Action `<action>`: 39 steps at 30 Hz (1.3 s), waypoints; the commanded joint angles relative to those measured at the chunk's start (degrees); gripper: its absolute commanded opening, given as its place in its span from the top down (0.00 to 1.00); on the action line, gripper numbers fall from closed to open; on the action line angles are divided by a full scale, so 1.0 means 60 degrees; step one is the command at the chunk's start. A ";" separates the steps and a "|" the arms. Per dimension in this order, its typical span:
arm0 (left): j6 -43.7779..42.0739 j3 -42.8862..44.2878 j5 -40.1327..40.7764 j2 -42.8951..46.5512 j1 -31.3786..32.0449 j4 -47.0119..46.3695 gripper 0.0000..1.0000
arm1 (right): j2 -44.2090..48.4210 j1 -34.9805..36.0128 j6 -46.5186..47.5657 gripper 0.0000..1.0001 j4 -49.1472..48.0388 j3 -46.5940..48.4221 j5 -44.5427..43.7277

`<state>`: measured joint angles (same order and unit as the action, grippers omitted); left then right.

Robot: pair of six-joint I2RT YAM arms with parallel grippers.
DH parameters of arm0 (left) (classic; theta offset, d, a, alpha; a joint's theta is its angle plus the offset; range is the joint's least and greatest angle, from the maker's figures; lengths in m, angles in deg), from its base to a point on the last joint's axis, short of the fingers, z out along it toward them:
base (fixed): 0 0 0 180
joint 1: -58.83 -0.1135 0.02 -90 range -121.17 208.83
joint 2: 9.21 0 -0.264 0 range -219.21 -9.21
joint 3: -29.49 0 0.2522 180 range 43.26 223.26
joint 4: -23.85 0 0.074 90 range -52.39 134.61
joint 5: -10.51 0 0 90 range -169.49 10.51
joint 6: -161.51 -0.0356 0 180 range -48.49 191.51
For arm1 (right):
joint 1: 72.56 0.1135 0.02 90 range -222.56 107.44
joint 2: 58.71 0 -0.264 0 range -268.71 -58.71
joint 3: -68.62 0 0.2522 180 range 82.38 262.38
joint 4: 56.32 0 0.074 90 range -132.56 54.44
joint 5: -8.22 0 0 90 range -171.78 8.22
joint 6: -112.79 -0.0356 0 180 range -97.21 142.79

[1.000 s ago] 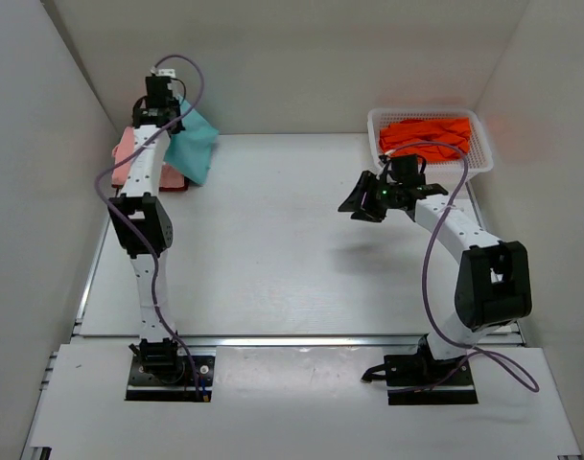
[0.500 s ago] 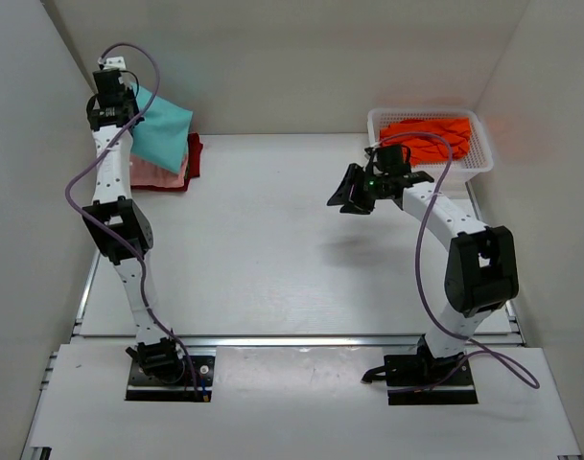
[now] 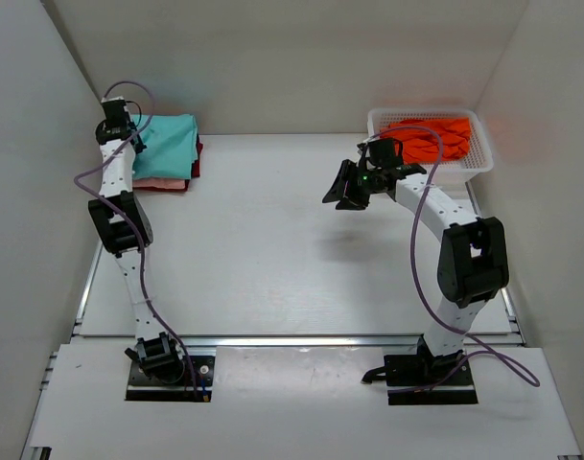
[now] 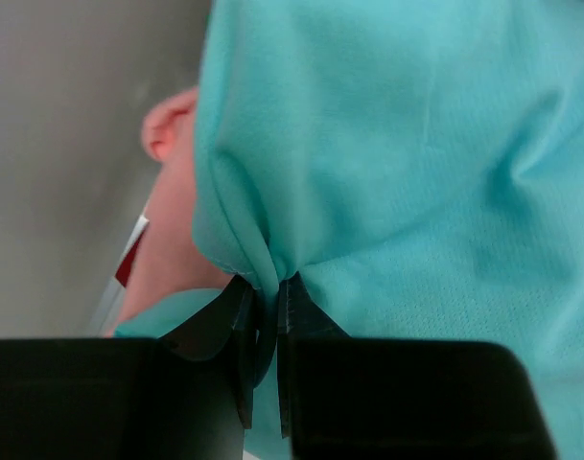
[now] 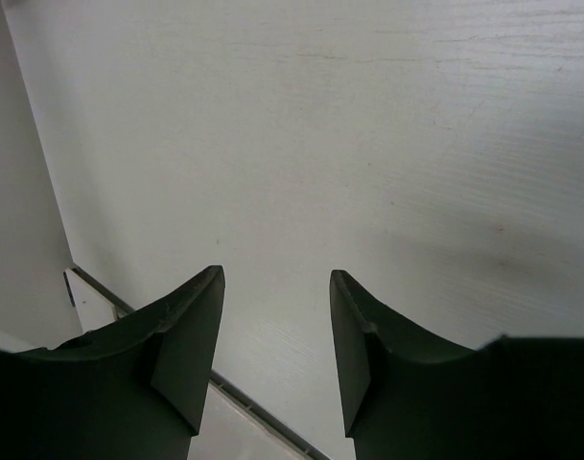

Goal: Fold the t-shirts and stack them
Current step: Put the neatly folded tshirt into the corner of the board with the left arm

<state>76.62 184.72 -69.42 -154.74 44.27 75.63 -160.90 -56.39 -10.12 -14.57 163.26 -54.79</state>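
The teal t-shirt (image 3: 169, 142) lay on top of a pile in the far left corner of the table (image 3: 272, 249), close to the left wall, and covered most of what was under it. Beneath it a pink t-shirt (image 4: 172, 244) stuck out along the near edge, and under that a dark red t-shirt (image 3: 198, 158) showed only as a thin strip at the right side and the near side of the pile. The left gripper (image 4: 269, 287) was at the left edge of the pile with its jaws closed on a small bunched fold of the teal cloth; the wrist view showed the cloth gathered into creases that ran to the pinch, with the pink cloth just beside it on the left. The orange t-shirt (image 3: 428, 139) lay crumpled in a white mesh basket (image 3: 478, 158) in the far right corner of the table, well apart from the pile. The right gripper (image 5: 277, 287) hung in the air over the bare table just to the left of the basket, its jaws apart with nothing between them, and only the white tabletop and its edge showed beyond the fingers. A faint shadow of that arm lay on the table below it
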 commanded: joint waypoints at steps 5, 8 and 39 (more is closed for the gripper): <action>0.1169 0.0254 0.0696 0.1097 -0.0516 -0.0448 0.83 | 0.0156 0.0118 0.0109 0.55 -0.0109 0.0056 0.0103; 0.1404 0.0255 0.0475 0.1228 -0.0604 -0.0360 0.56 | 0.0332 0.0061 0.0167 0.55 -0.0138 -0.0062 0.0132; 0.2125 -1.0088 -0.2955 0.9504 0.4419 0.1909 0.01 | 0.1302 -0.2474 0.2026 0.01 0.2717 0.1209 -0.1214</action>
<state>92.33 119.68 -90.51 -103.16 68.99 83.18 -151.22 -70.36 -0.41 2.76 164.33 -61.44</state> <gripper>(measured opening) 0.986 0.992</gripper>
